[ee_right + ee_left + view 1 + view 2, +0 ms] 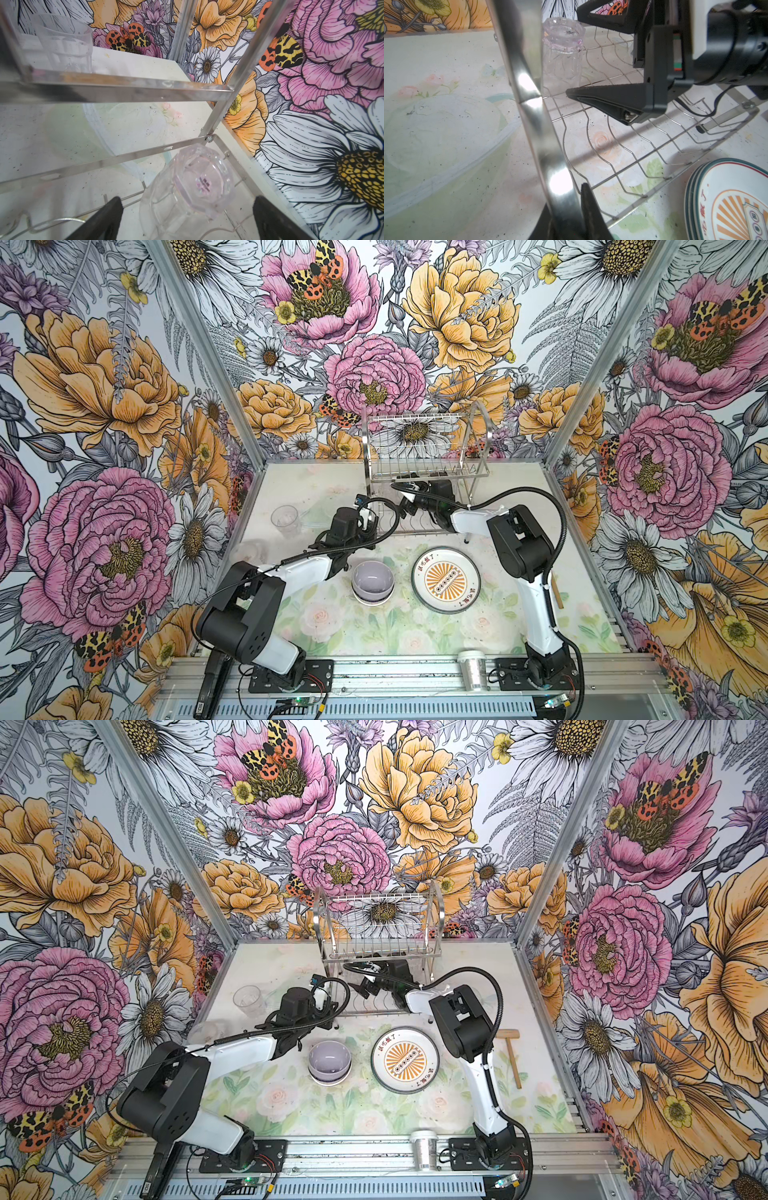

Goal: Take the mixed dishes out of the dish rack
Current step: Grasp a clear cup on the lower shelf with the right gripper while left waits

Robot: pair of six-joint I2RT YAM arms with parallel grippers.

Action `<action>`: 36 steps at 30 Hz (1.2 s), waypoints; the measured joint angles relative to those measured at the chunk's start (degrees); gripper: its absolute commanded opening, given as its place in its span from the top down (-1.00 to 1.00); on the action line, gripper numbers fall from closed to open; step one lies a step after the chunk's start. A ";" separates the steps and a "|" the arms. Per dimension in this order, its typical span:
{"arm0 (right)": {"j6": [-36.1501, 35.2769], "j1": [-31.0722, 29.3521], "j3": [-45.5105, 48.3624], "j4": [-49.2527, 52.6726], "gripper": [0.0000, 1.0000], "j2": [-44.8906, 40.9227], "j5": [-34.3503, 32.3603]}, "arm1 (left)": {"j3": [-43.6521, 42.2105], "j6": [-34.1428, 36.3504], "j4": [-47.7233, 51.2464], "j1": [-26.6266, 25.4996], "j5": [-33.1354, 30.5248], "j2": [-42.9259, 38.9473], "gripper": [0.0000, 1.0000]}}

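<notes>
left gripper [564, 209] is clamping the rack [527, 87] frame; right gripper [187, 200], jaws wide, is straddling the upturned glass [195, 182].

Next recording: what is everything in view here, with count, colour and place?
table: one, pale floral cover, inside floral walls
dish rack: one, chrome wire, back of the table
upturned glass: one, clear, on the rack's lower shelf
upright glass: one, clear, on the table left of the rack
translucent bowl: one, on the table at the left edge
lavender bowl: one, mid-table
plates: a stack, dark-green rims, orange sunburst on top, right of the bowl
glittery cup: one, silver, white lid, front rail
mallet: one, light wood, right side
left claw: closed on the rack's side arch
right claw: open, either side of the upturned glass
</notes>
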State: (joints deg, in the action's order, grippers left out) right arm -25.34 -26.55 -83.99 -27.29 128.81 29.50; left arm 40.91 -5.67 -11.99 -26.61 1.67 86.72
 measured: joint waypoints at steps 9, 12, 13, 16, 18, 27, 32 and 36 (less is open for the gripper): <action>-2.84 0.00 -9.49 8.79 -0.95 3.67 3.19 | 1.57 0.04 1.25 -0.55 -0.68 1.01 0.79; -3.34 0.00 -10.47 10.45 -0.85 4.00 3.85 | 1.77 0.04 1.51 -0.59 -0.76 1.09 0.79; -3.61 0.00 -10.47 10.86 -0.81 4.02 4.02 | 1.84 0.04 1.60 -0.63 -0.85 1.11 0.79; -4.04 0.00 -10.47 12.13 -0.64 4.04 4.70 | 1.90 0.02 1.66 -0.63 -0.90 1.14 0.79; -4.20 0.00 -10.47 12.92 -0.54 4.04 5.07 | 1.90 0.02 1.66 -0.66 -1.03 1.14 0.79; -1.79 0.02 -10.49 12.48 -0.11 4.00 7.37 | 1.90 -0.09 1.68 -0.92 -1.79 1.14 0.79; 1.31 0.02 -10.21 10.58 0.06 3.98 7.98 | 1.90 -0.24 1.66 -1.03 -2.21 1.14 0.76; 3.48 0.02 -9.75 9.68 0.29 3.98 8.35 | 1.90 -0.42 1.66 -1.09 -2.40 1.14 0.72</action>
State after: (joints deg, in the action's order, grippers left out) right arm -21.87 -26.52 -93.73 -17.61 132.79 37.85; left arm 42.81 -6.09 -10.33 -27.70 -0.73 87.85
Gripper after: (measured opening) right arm 0.549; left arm 0.182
